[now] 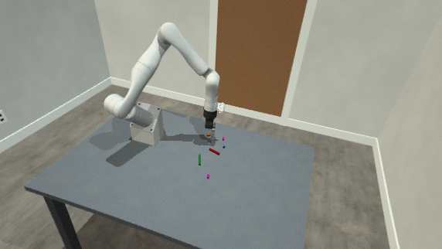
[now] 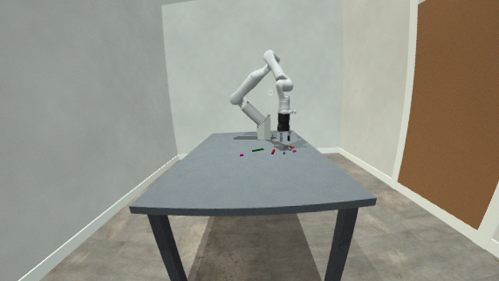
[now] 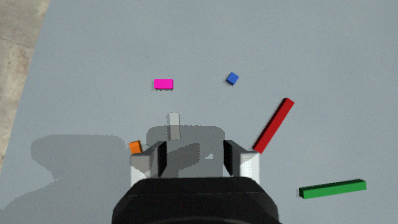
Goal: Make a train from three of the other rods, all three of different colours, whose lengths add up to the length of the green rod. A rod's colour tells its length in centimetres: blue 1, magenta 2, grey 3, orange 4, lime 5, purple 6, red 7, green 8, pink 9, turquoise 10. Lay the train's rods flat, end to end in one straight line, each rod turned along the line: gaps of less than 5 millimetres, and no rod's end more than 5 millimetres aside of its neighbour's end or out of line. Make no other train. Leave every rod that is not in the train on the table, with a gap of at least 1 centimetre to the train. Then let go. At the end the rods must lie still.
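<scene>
My gripper [image 3: 195,152] is open and empty, low over the table [image 1: 209,131]. In the wrist view a grey rod [image 3: 173,125] lies flat just ahead of the fingers, slightly left of their middle. An orange rod [image 3: 135,147] shows partly beside the left finger. Farther out lie a magenta rod [image 3: 163,84] and a blue rod [image 3: 232,78]. A red rod [image 3: 273,125] lies slanted to the right, and the green rod [image 3: 332,188] lies at the lower right. A second magenta rod [image 1: 208,176] lies apart from the others.
The arm's base block [image 1: 146,127] stands on the table behind the rods. The table's far edge runs close behind the gripper [image 3: 30,75].
</scene>
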Controlling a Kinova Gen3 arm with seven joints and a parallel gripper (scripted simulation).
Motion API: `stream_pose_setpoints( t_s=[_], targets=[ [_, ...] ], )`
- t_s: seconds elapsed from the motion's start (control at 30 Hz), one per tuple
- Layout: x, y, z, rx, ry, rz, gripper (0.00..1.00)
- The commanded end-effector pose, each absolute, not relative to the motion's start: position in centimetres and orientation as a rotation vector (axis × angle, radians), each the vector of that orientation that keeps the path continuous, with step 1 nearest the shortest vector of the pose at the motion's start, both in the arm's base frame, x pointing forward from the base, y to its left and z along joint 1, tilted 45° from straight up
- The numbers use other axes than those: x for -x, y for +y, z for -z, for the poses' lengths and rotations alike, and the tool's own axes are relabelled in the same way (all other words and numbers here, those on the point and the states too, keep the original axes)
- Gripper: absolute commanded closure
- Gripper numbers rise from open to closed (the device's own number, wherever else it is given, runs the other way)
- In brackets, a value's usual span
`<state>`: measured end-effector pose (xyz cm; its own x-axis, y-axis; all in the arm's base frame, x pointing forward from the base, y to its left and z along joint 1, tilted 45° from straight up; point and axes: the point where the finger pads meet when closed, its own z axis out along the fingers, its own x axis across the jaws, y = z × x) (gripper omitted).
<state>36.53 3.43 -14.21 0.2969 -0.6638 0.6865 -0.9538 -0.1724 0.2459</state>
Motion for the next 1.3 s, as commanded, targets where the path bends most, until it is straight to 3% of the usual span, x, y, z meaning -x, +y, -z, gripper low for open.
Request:
stream_pose_setpoints(
  t_s=[0.0, 1.27],
  targets=[
    [-36.6, 3.4, 14.1, -1.936, -1.414, -0.55, 0.0],
    [-36.0, 1.8, 12.6, -2.31, 0.296, 0.204, 0.0]
  ],
)
